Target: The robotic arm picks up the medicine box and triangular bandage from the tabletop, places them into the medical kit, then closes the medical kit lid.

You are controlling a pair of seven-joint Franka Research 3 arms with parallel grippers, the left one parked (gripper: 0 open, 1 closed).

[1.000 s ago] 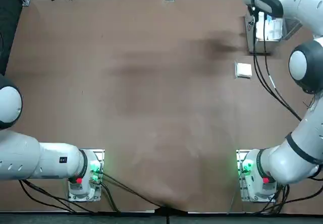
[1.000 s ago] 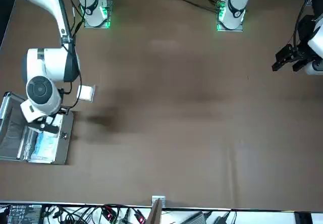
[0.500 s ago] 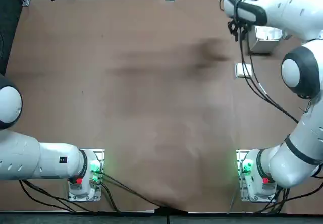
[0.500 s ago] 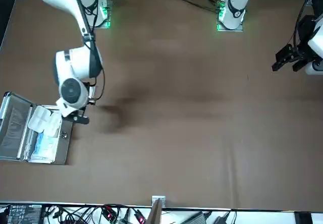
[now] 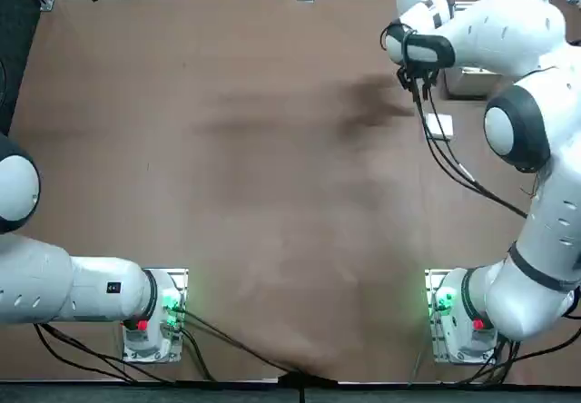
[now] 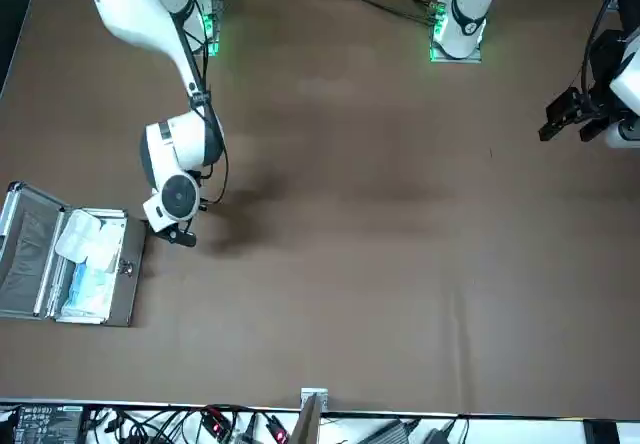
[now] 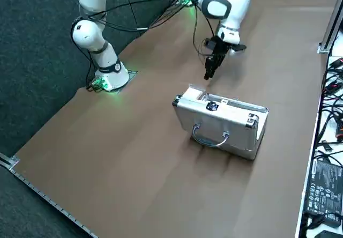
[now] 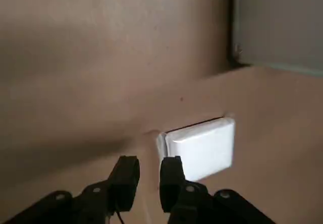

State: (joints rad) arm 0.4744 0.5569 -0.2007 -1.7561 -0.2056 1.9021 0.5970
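The medical kit [image 6: 122, 264] stands open on the table, its lid [image 7: 220, 124] raised with the slim handle [image 7: 210, 138] facing outward. Inside, the lumpy white triangular bandage [image 6: 78, 234] lies on the pale blue lining. The flat white medicine box [image 8: 202, 147] rests on the table just beside the kit; in the top view its edge [image 5: 442, 127] peeks out by the cables. My right gripper [image 8: 150, 164] hangs partly open and empty just short of the box, fingers [image 8: 126, 176] closing. The same gripper [image 6: 180, 234] [image 7: 209, 71] [image 5: 413, 78] is beside the kit; the arm hides the box in the front view.
The brown table [image 5: 254, 167] spreads wide toward the parked arm. Cables and a black device [image 7: 324, 184] lie beyond the table's far edge, past the kit. A corner of the kit's grey wall [image 8: 277, 22] stands close behind the box.
My right gripper has drawn back from over the open kit and swung toward the table's middle, ending just beside the medicine box. The bandage, hidden under the arm before, now shows lying in the kit.
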